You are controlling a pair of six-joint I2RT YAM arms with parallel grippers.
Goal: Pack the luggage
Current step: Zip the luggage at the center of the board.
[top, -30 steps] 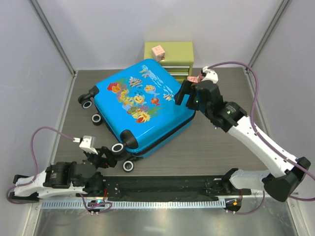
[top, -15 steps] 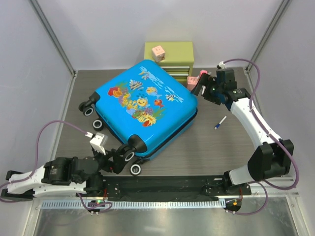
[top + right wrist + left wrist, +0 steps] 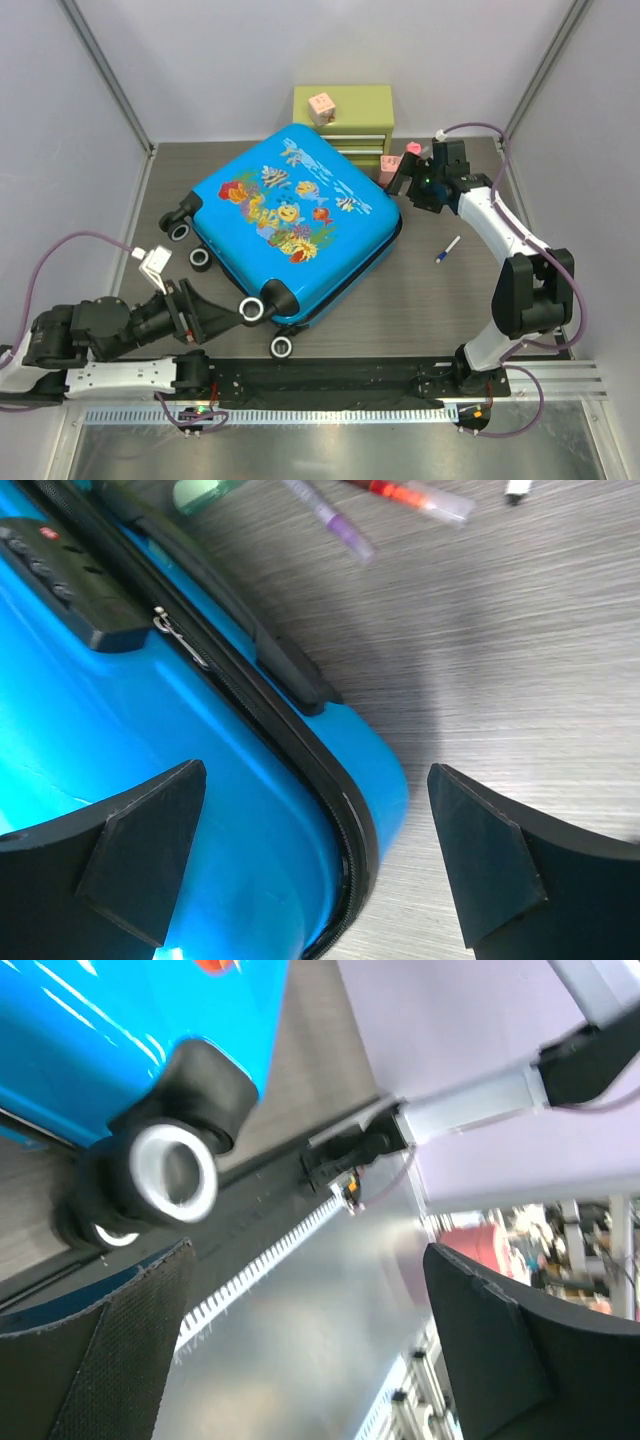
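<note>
The luggage (image 3: pixel 290 225) is a bright blue hard-shell suitcase with a fish-and-coral print. It lies flat and closed on the table. My left gripper (image 3: pixel 222 315) is open and empty beside the near black wheel (image 3: pixel 252 310). In the left wrist view the gripper (image 3: pixel 310 1360) is open below that wheel (image 3: pixel 165 1175) and touches nothing. My right gripper (image 3: pixel 393 180) is open at the suitcase's far right corner. In the right wrist view the gripper (image 3: pixel 315 850) straddles the blue corner (image 3: pixel 380 770) and its black zipper seam (image 3: pixel 345 810), without gripping it.
A small green drawer chest (image 3: pixel 350 115) stands behind the suitcase with a pink cube (image 3: pixel 321 104) on top. A pink object (image 3: pixel 392 164) lies next to the chest. A pen (image 3: pixel 447 249) lies on the table at the right. Markers (image 3: pixel 330 520) lie near the suitcase handle (image 3: pixel 290 665).
The suitcase has turned and shifted a little towards the front right. My right gripper has moved from its right edge to the far right corner. My left arm has risen.
</note>
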